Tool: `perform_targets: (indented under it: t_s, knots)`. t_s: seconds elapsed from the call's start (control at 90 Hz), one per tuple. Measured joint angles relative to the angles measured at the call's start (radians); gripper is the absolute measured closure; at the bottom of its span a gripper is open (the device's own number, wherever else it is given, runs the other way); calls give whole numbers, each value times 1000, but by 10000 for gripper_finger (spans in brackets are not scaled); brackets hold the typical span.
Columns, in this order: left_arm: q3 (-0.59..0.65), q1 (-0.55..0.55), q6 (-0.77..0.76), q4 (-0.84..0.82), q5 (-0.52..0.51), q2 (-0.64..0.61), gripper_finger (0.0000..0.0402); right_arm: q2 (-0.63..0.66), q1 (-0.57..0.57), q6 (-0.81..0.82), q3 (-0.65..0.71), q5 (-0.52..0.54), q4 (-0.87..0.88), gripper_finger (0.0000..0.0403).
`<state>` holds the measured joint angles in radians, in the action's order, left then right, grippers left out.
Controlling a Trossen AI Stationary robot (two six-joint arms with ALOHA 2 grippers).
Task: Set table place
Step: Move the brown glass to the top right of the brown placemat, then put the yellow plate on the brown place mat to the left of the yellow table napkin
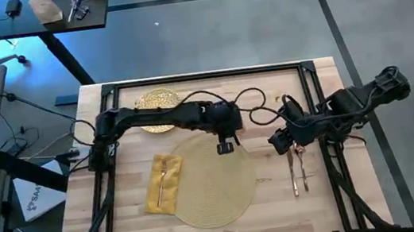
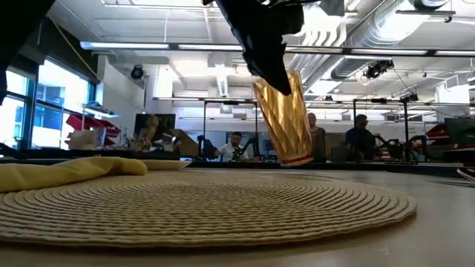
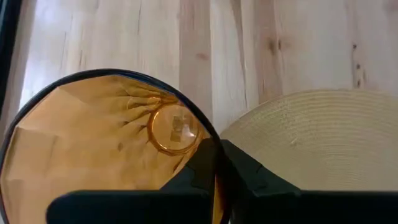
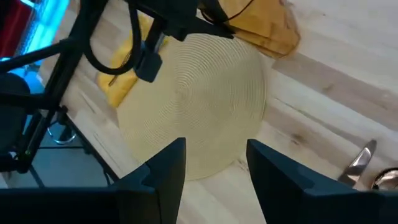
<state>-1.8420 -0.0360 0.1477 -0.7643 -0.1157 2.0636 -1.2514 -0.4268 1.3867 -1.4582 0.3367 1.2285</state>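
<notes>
Glass held over placemat edge by left hand

Left hand [image 1: 225, 145] is gripping the amber ribbed glass [image 2: 284, 119] by its rim, fingers [image 3: 233, 174] clamped across the rim wall. Glass is hanging tilted, base clear of the surface in the low view, above the far edge of the round woven placemat [image 1: 212, 181]. Left wrist view is looking down into the glass at its round base, placemat just beside it.

Right hand [image 1: 282, 141] is hovering off the placemat's right side, fingers [image 4: 163, 165] spread apart and holding nothing. Copper cutlery [image 1: 298, 170] is lying on the light wood counter [image 1: 282, 198] to the right of the placemat, near the right hand.

Yellow napkin [image 1: 163, 183] is lying at the placemat's left edge, overlapping it, with one copper piece [image 1: 162, 182] resting along it. Gold speckled plate [image 1: 156, 102] is sitting at the far side of the counter, partly hidden under the left arm, apart from the placemat.

People are showing in the room behind in the low view.
</notes>
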Motion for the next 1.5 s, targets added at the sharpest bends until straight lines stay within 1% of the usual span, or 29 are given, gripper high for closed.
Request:
perform_targets:
  t_s: [0.122, 0.322, 0.456, 0.567, 0.911, 1.122, 1.267, 1.389, 1.5]
  knots:
    - [-16, 2, 31, 4, -24, 30, 397, 0, -30, 33, 0, 5, 11, 249]
    - [-18, 5, 98, 14, -25, 48, 387, 0, -69, 83, 0, 54, 11, 249]
    - [-17, 5, 110, 16, -29, 51, 373, 0, -80, 98, 0, 68, 11, 249]
    - [-17, 4, 112, 35, -36, 50, 354, 0, -79, 98, 0, 74, 10, 249]
    - [-17, 3, 118, 97, -51, 50, 275, 0, -79, 98, 0, 80, 10, 249]
    - [-17, 3, 117, 138, -52, 50, 244, 0, -79, 97, 0, 80, 10, 249]
    - [-23, 3, 116, 119, -92, 36, 233, 0, -79, 90, 0, 88, 12, 249]
    - [-84, 3, 54, 78, -126, 17, 231, 0, -79, 86, 0, 123, 30, 249]
    - [-168, 3, -91, -2, -161, -14, 231, 0, -77, 75, 1, 135, 59, 249]
